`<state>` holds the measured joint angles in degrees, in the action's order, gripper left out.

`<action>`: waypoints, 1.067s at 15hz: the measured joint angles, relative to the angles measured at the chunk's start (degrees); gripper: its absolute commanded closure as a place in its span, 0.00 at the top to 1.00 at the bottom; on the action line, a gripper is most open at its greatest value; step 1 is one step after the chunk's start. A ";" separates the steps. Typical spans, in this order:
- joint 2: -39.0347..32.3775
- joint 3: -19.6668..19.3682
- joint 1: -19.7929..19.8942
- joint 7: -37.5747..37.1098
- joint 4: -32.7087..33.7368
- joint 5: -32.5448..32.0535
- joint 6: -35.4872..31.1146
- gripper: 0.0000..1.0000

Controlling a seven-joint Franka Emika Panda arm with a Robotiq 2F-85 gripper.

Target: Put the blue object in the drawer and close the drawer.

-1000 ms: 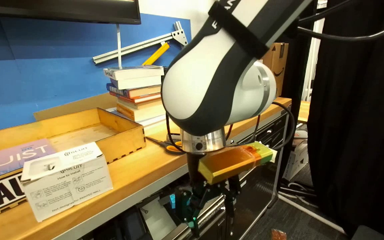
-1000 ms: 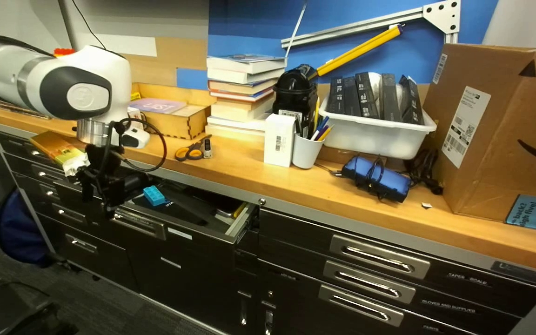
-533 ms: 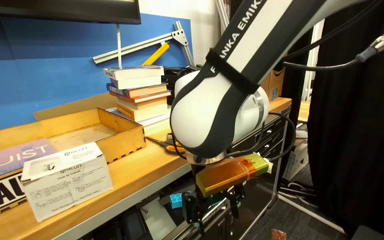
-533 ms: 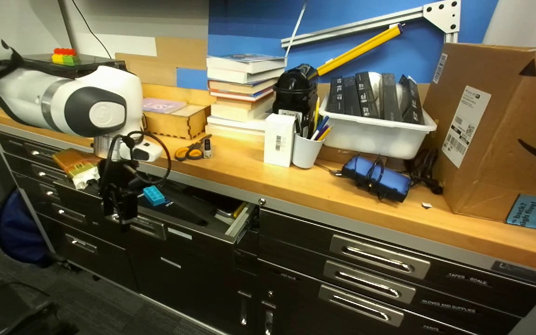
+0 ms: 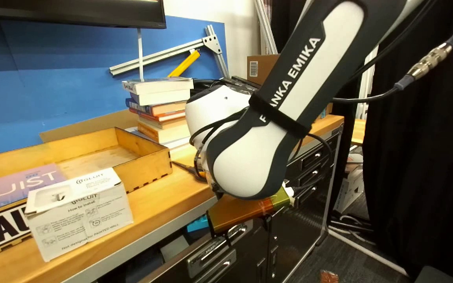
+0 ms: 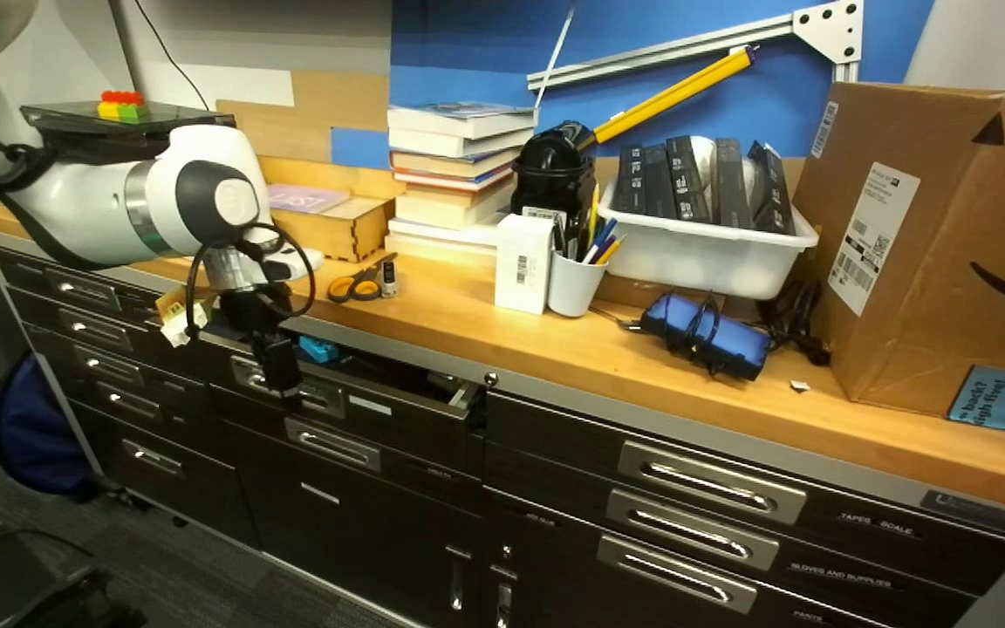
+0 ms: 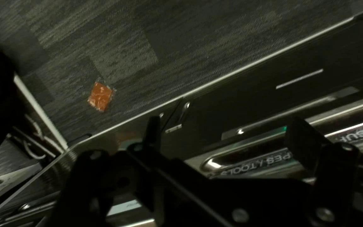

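Fingers (image 7: 306, 146) point down, spread apart, before the drawer (image 6: 376, 421).

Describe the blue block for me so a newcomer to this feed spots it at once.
In an exterior view, start at the long wooden worktop, then drop to the partly open drawer beneath its edge. The small light-blue block lies inside, bright against the dark interior, whereas the darker blue cable-wrapped bundle sits up on the worktop.

The drawer (image 6: 415, 429) offers only a narrow gap — worktop (image 6: 441, 301) behind, gripper (image 7: 224, 122) in front.
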<state>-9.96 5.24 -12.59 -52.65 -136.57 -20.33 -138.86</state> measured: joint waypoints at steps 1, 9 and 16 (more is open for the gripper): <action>-0.45 -0.54 -0.53 -4.02 1.06 -3.78 0.02 1.00; -5.28 0.61 -4.58 -19.74 7.42 -19.20 0.41 1.00; 5.71 14.05 4.47 2.49 1.54 7.35 -1.11 1.00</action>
<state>-4.25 19.29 -8.12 -50.16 -135.03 -12.98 -139.97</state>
